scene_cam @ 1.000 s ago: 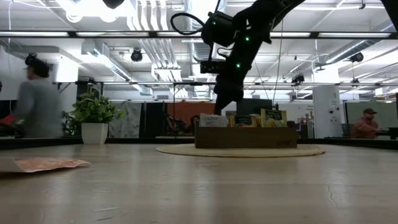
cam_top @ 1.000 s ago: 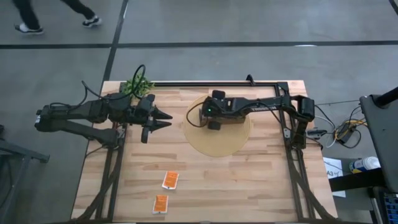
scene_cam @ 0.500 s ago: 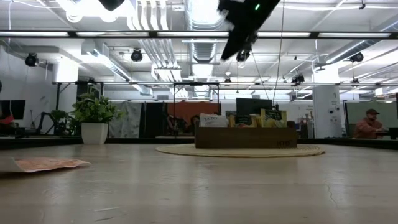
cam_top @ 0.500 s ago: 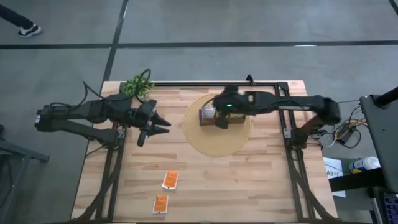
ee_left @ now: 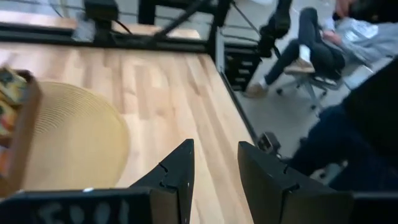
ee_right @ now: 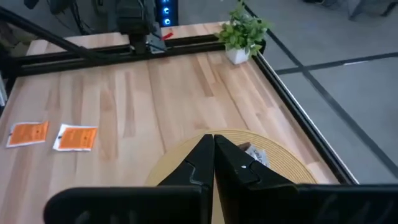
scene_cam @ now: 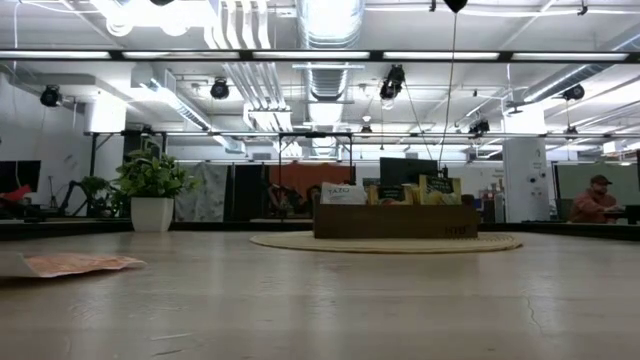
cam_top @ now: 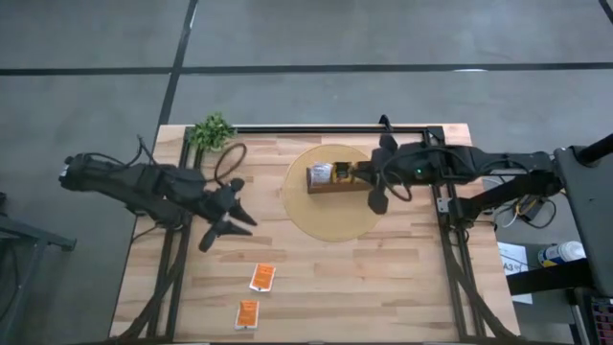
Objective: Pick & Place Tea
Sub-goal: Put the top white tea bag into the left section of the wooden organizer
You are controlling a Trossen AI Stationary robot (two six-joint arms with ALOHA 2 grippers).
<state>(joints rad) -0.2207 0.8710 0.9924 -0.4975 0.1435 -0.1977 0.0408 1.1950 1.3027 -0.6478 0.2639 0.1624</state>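
Two orange-and-white tea sachets (cam_top: pixel 261 277) (cam_top: pixel 248 313) lie flat on the wood table near its front edge; the right wrist view shows them too (ee_right: pixel 28 133) (ee_right: pixel 76 137). More tea sachets stand upright in the brown wooden box (cam_top: pixel 337 178), which rests on a round woven mat (cam_top: pixel 335 216). My right gripper (cam_top: pixel 376 199) hangs shut above the mat, by the box's right end, with nothing between its fingers (ee_right: pixel 213 155). My left gripper (cam_top: pixel 241 213) hovers open over bare table left of the mat, holding nothing (ee_left: pixel 216 180).
A small potted plant (cam_top: pixel 212 130) stands at the table's far left corner. A black rail (cam_top: pixel 326 127) runs along the far edge. In the low view one sachet (scene_cam: pixel 75 264) lies at the left, with the box (scene_cam: pixel 395 220) in the middle. People sit beyond the table.
My right gripper has risen from the box's left end and drawn back toward the table's right edge, staying shut, with nothing seen in it. My left gripper has swung toward the table's near edge and tipped a little downward, staying open. The sachets have not moved.
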